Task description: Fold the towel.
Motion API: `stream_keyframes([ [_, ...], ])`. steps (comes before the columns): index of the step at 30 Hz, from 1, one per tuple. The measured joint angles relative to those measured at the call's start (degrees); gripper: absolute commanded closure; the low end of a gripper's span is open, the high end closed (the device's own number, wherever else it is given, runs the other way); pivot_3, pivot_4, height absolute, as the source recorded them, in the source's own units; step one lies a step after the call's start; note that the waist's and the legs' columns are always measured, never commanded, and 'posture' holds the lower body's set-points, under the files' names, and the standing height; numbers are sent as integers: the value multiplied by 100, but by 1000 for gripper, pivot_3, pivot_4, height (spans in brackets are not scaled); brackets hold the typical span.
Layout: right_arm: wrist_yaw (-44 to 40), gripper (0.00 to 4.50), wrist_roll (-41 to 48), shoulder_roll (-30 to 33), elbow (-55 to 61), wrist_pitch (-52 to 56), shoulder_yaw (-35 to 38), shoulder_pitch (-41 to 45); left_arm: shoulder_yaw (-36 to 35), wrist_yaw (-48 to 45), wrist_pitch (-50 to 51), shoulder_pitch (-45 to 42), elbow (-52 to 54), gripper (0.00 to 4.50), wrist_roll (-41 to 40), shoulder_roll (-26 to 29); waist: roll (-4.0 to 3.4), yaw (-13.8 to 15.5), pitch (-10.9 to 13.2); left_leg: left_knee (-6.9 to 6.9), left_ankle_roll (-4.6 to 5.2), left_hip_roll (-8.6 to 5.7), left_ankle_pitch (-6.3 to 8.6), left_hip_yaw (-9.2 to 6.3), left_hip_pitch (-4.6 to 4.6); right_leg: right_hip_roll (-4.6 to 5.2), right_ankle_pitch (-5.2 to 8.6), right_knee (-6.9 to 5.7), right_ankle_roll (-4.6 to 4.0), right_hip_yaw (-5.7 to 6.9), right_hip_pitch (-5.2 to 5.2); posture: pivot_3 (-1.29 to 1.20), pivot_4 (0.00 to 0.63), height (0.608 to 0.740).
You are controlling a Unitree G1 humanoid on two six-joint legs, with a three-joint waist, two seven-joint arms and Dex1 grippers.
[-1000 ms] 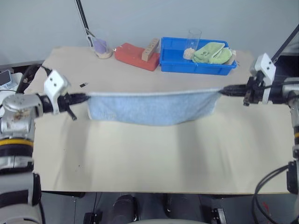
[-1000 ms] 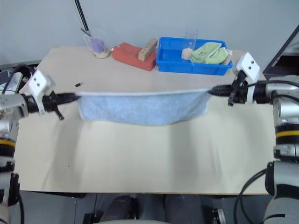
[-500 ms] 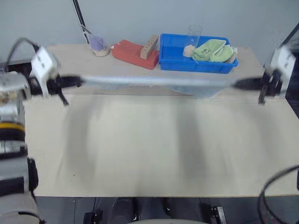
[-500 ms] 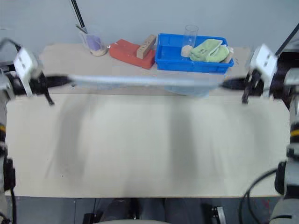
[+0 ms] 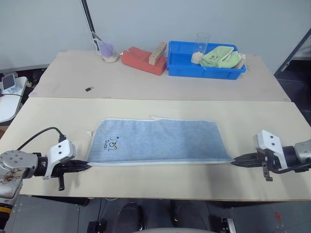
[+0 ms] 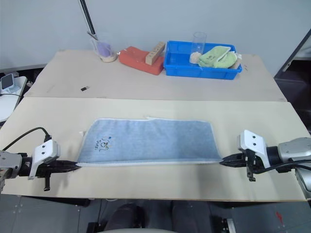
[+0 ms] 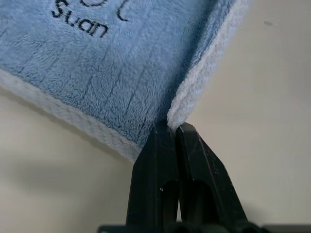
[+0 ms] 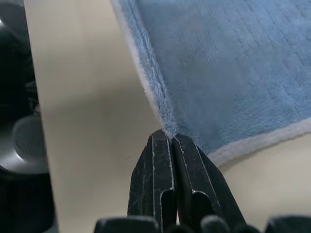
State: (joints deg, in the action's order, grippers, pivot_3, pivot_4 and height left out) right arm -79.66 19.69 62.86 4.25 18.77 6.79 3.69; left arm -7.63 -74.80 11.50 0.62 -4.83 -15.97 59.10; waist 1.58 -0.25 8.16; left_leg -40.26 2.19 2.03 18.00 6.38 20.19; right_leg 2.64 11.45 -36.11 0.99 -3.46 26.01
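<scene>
Left end effector (image 5: 86, 166): fingers pressed together, pinching the near left corner of the towel (image 5: 160, 141), low over the near edge of the bench (image 5: 146, 184).
Right end effector (image 5: 235, 162): fingers together, clamped on the towel's near right corner, also close to the bench's near edge.
Grip detail: in the left wrist view the whitish trim (image 7: 204, 80) runs straight into the closed black fingertips (image 7: 167, 133); the right wrist view shows the corner caught the same way (image 8: 167, 133).
Towel: lies flat and spread across the middle of the near bench, long side running left to right, pale trim all round.
Logo: dark embroidery (image 5: 110, 142) near the towel's left end.
Far bench: blue bin (image 5: 181, 65) at the far edge holding a light green cloth (image 5: 221, 56) and a clear glass (image 5: 201, 41).
Left of bin: red block (image 5: 141, 60) with a wooden piece (image 5: 157, 52) resting on it, then a cup (image 5: 108, 51).
</scene>
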Motion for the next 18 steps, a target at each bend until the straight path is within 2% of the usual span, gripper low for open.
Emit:
stream_keyframes([
  [5,173,4480,133,-149,-644,730,-259,1263,174,-24,190,-1450,-763,4500,-15,-60,5,-3,1,3,-1,-7,-1,9,10,-13,-46,7,-21,0,10,0,150,717],
  [10,355,4480,25,-468,-1566,1257,-749,2419,712,-140,268,-2744,-1873,4500,249,-325,5,-33,0,8,0,-12,0,11,23,-15,-44,15,-23,0,14,0,150,717],
  [18,661,4480,-596,-976,-3013,1387,-1277,3639,1043,96,-36,-4091,-3544,4500,764,-1039,5,-59,0,5,1,-15,0,7,38,-14,-45,21,-22,0,19,0,150,717],
])
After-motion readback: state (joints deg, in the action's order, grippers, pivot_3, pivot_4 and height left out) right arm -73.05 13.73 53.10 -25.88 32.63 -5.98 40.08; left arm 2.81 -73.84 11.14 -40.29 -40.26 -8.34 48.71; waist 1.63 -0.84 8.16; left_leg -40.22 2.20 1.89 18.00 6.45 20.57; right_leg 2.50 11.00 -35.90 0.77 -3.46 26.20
